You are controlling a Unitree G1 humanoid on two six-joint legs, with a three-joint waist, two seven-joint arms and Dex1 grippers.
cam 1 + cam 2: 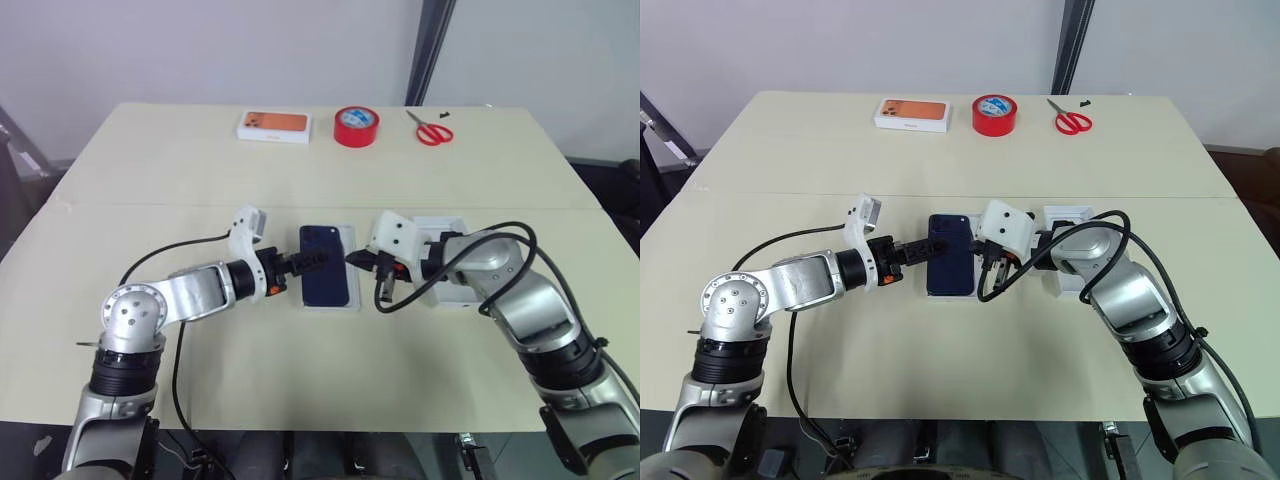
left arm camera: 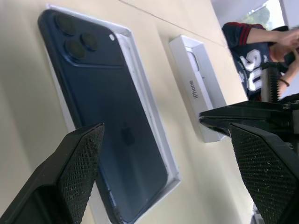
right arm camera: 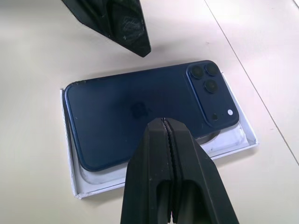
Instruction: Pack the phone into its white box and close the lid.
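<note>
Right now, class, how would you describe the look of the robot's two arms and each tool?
Both arms are silver-grey metal with black joints and a round bolted shoulder cap. A black cable loops along each. A white boxy camera block sits on each wrist. The left tool has orange accents; each tool, including the right tool, has two black wedge fingers with textured pads.

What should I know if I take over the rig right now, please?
Left gripper: open, holding nothing, hovering at the phone's left edge.
Right gripper: shut, holding nothing, at the phone's right edge.
Phone: face down in the white box at mid-table, lying slightly askew, so it may not be fully seated.
Lid: on the table to the box's right, under the right arm.
Done: phone placed in the box.
Left: check the phone's seating, fetch the lid, close the box.
</note>
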